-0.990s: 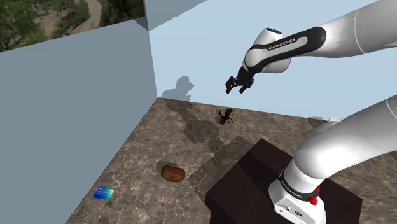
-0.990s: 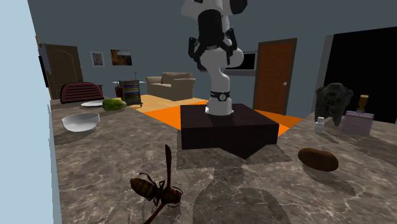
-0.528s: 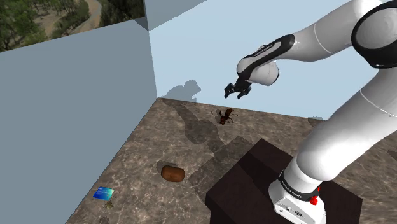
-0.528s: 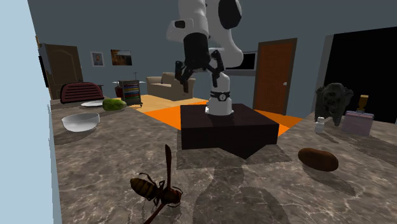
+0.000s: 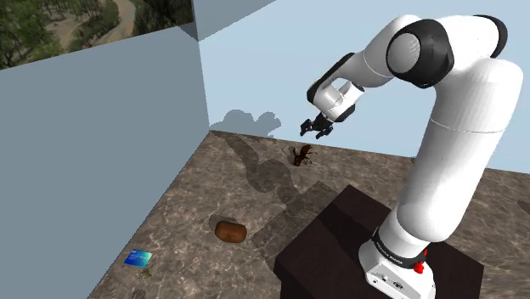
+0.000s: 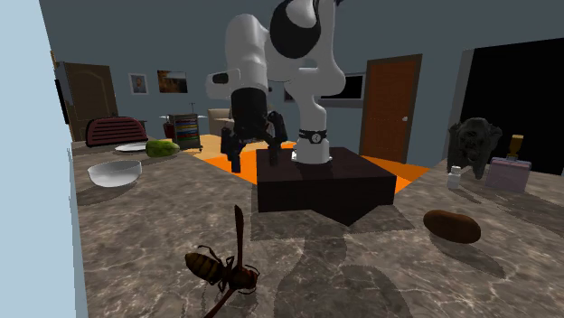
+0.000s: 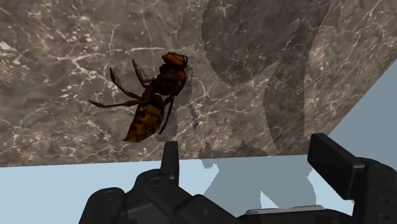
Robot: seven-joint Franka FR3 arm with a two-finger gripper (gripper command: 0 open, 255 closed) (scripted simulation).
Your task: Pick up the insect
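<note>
All-black two-finger pincer (image 5: pixel 316 129) is empty, fingers apart, hovering above the brown-and-yellow wasp-like insect (image 7: pixel 153 102). The insect lies untouched below it on the dark marbled stone surface (image 5: pixel 191 200), off-centre toward one finger. Best approach: centre over the body, set the fingers across it, descend slowly, close gently. Pale blue walls (image 5: pixel 102 153) stand just beyond the pincer, so the corner is tight.

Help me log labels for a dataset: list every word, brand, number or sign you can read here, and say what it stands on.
No text can be read with certainty.
Small dark lettering on the arm's base link: too small to read.
Blue card: any print is too small to read.
Framed pictures on the far wall: no legible words.
</note>
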